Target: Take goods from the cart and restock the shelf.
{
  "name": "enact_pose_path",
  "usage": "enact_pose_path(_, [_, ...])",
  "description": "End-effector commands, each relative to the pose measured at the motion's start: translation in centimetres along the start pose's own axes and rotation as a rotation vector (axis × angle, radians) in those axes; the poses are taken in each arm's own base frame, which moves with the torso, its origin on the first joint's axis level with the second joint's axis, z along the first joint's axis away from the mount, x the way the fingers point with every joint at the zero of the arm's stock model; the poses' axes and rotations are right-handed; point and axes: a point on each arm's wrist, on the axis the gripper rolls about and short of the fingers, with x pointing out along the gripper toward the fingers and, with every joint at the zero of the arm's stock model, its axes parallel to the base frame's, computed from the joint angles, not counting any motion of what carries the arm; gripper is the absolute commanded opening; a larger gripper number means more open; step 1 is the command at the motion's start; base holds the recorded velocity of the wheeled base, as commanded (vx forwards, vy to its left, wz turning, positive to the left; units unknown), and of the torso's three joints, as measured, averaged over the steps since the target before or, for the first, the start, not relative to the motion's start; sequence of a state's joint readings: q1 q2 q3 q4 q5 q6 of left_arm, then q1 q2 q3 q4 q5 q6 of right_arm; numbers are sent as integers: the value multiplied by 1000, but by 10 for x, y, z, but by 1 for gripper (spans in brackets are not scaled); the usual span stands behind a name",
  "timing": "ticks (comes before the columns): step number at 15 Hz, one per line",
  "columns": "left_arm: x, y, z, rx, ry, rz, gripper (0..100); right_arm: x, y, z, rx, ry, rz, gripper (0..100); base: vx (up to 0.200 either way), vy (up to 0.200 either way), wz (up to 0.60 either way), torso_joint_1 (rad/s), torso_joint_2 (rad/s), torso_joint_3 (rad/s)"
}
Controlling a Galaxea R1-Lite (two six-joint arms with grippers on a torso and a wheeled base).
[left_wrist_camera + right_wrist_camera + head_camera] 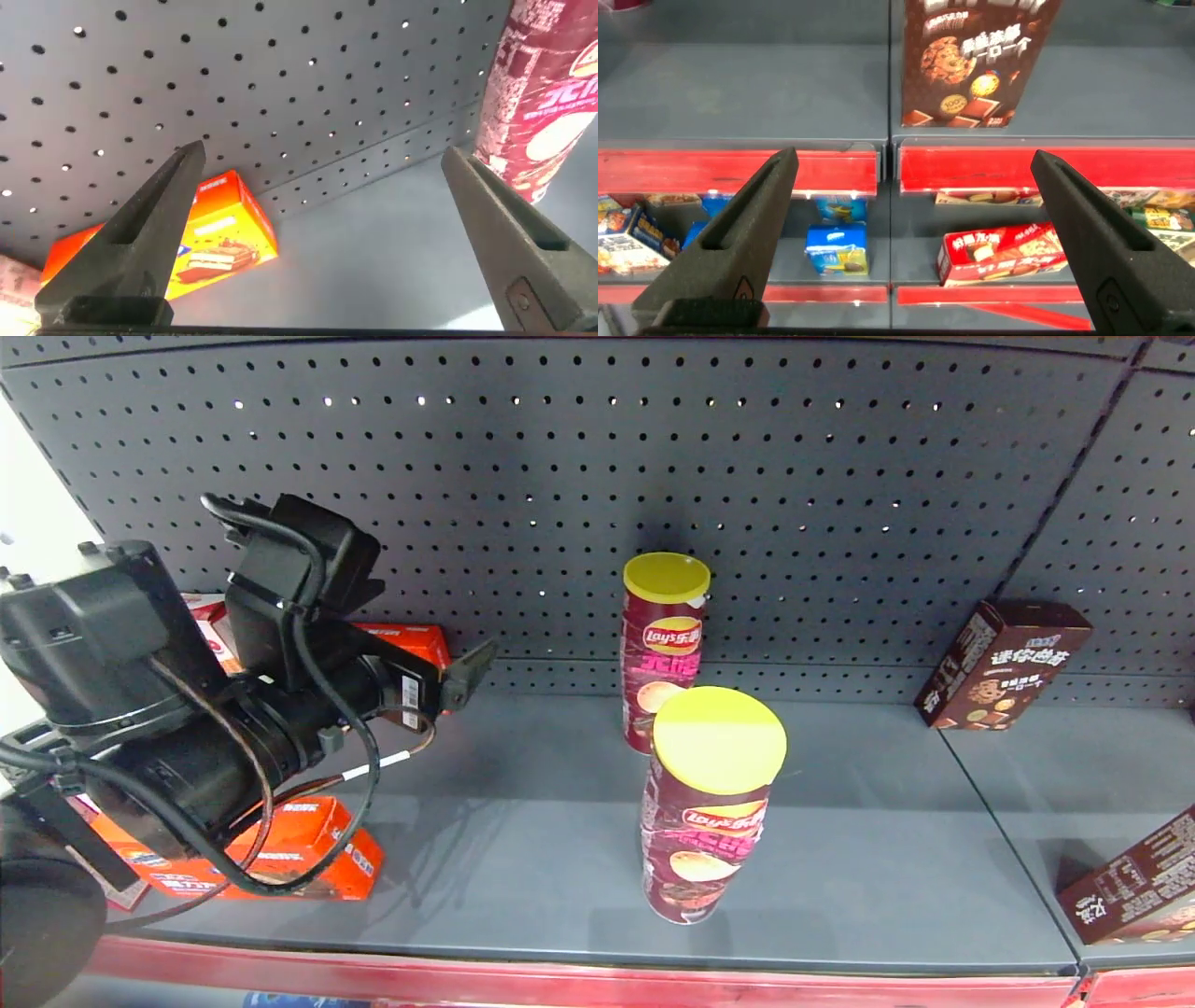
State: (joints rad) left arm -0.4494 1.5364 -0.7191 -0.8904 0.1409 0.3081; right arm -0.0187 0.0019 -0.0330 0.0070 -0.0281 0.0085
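1. Chip cans, two of them, are standing upright on the grey shelf [523,859], each wearing a yellow lid. The front can [705,812] is standing near the red shelf edge, and the rear can [663,649] is standing just behind it, close to the pegboard wall [560,476].
2. Both cans are carrying a dark red label with a round red-and-yellow logo, pink characters and a picture of chips.
3. At the left part of the shelf, the left gripper [322,154] is hovering above the board, apart from the cans, with its jaws spread wide and holding nothing.
4. Beyond it, an orange box [220,229] with white writing and a biscuit picture is lying against the wall.
5. Before the shelf edge, the right gripper [912,157] is hanging with its jaws spread wide and empty, facing a brown cookie box [976,61] that is standing upright and showing white characters and cookie pictures.
6. On the lower shelf, a red box [1004,254] and a blue pack [838,250] are lying.
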Motion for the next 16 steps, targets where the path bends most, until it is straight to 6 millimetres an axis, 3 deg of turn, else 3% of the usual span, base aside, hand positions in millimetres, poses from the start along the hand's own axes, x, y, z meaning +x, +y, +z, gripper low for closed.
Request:
enact_pose_path(1, [-2,0,-4,1,14,1,100,10,1,92,80,10,5,100,0,0,0,0,0,0])
enact_pose_path(2, [-1,1,-4,2,12,4,100,17,2,118,102,22,69,100,0,0,0,0,0,0])
enact_pose_path(3, [-1,1,-3,2,9,4,100,21,3,129,95,28,91,100,0,0,0,0,0,0])
enact_pose_path(5, [-2,0,-4,1,12,0,100,59,9,170,0,78,206,100,0,0,0,0,0,0])
enact_pose_path(6, [-2,0,-4,1,12,0,100,70,11,176,-37,95,249,100,0,0,0,0,0,0])
enact_pose_path(8, [-2,0,-5,1,15,0,100,118,27,179,-141,204,361,100,0,0,0,0,0,0])
enact_pose_path(10, [-3,0,-8,-4,25,0,100,153,47,176,-167,236,455,100,0,0,0,0,0,0])
enact_pose_path(11, [-3,0,-8,-4,25,0,100,153,47,176,-167,236,455,100,0,0,0,0,0,0])
enact_pose_path(13, [-6,1,-9,-40,29,4,100,185,76,161,-237,313,576,100,0,0,0,0,0,0])
enact_pose_path(16, [-9,2,-6,-47,22,11,100,196,96,143,-273,393,650,100,0,0,0,0,0,0])
